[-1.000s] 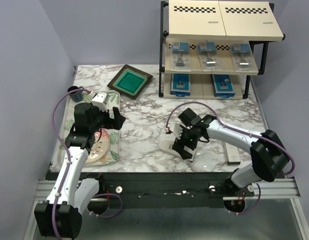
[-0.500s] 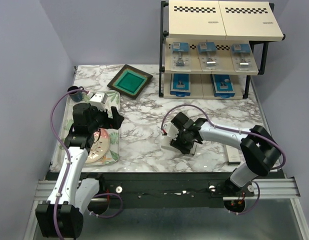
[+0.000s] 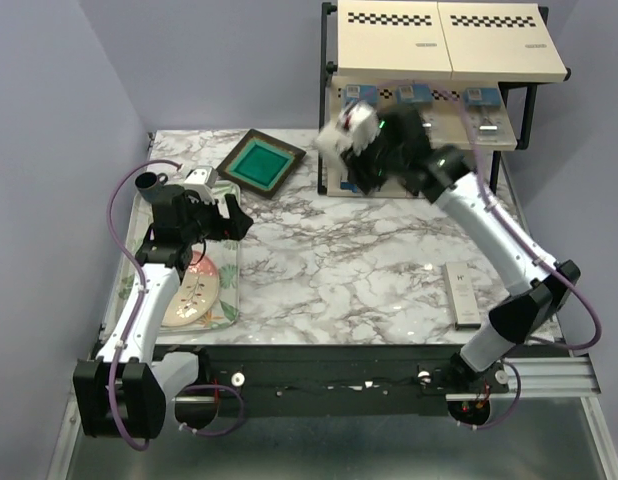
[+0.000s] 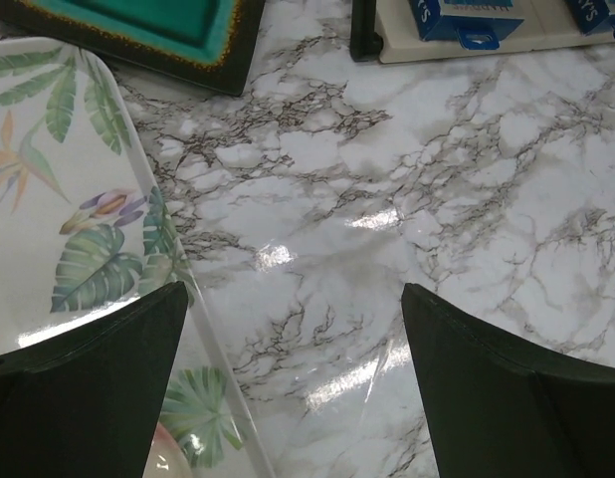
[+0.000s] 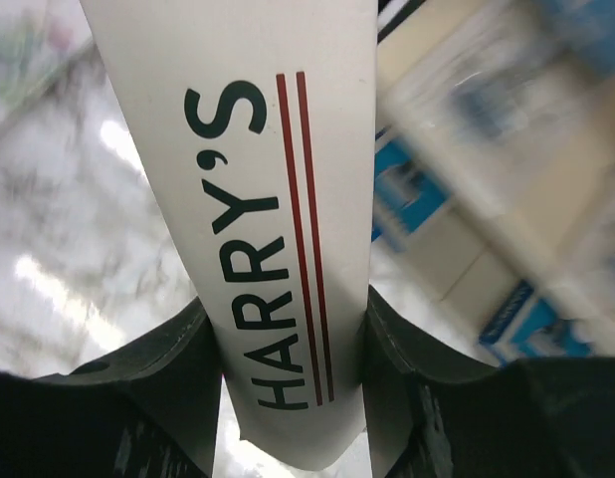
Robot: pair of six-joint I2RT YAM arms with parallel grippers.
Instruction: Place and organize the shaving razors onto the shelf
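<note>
right gripper (image 3: 369, 148) clamped on white harry's box (image 5: 238, 149), held at 12 o'clock beside the shelf (image 3: 429, 40). left gripper (image 4: 288, 388) wide open over floral tray (image 4: 49, 229), 9 o'clock.

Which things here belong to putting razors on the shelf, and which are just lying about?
Job: shelf, held white box, other white box, blue boxes, clear packs.
Lying about: green-centred frame, floral tray, plate, dark cup.
</note>
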